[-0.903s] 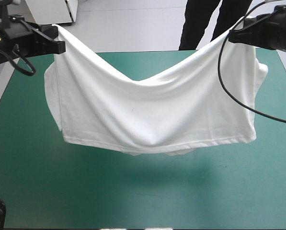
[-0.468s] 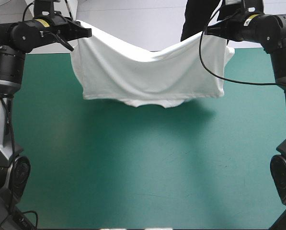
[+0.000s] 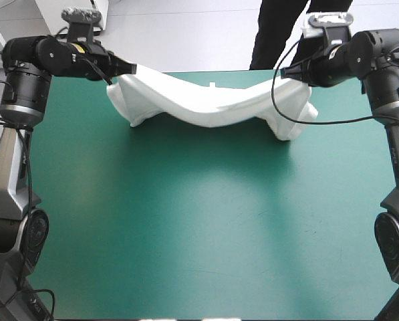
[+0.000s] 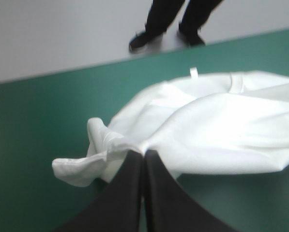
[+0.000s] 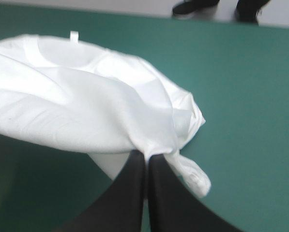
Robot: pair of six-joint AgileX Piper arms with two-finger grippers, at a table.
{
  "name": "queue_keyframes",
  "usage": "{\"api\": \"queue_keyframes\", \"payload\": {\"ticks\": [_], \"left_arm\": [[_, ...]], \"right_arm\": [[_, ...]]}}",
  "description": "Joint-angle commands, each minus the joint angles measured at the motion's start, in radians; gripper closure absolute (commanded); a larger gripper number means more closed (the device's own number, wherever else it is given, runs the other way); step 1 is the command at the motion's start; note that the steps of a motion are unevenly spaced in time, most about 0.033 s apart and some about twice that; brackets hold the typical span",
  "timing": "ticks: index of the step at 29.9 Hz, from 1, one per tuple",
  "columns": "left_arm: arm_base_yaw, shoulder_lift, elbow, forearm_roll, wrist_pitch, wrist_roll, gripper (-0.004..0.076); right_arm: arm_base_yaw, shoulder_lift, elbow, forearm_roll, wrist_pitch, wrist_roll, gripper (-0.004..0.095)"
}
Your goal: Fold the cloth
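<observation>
The white T-shirt (image 3: 212,103) hangs stretched between both grippers near the table's far edge, sagging in the middle onto the teal-green cover. My left gripper (image 3: 129,69) is shut on its left end; in the left wrist view the black fingers (image 4: 134,166) meet in one arch (image 4: 144,153) pinching the T-shirt (image 4: 217,130), with a sleeve bunched beside them. My right gripper (image 3: 286,71) is shut on the right end; the right wrist view has the gripper (image 5: 146,154) clamping the T-shirt (image 5: 76,106), a fold drooping beside it. The collar loop (image 5: 74,36) lies toward the far edge.
The teal-green table (image 3: 199,227) stretches bare from the T-shirt toward the near edge. Its far edge (image 3: 199,72) runs just behind the T-shirt.
Both grippers have carried the T-shirt away toward the far edge and lowered it. It hung high as a broad sheet earlier; now its lower part rests bunched on the cover.
</observation>
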Motion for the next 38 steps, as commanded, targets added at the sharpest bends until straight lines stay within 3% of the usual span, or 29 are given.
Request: {"api": "queue_keyframes", "payload": {"ticks": [1,12,23,38], "left_arm": [[-0.004,-0.035,0.089,0.013,0.034,-0.031,0.0746],[-0.004,-0.205,0.683,-0.002,-0.058,-0.023,0.0746],[-0.004,-0.418,1.007,-0.05,-0.069,0.029,0.0746],[-0.004,-0.722,1.381,-0.075,0.0,0.014,0.0746]], "right_arm": [[-0.003,-0.046,0.101,0.025,0.028,0.006,0.0925],[-0.003,-0.136,0.562,0.099,0.003,-0.028,0.0925],[-0.003,-0.334,0.939,0.102,-0.011,-0.043,0.0925],[-0.003,-0.676,1.311,0.102,0.036,-0.043,0.0925]]}}
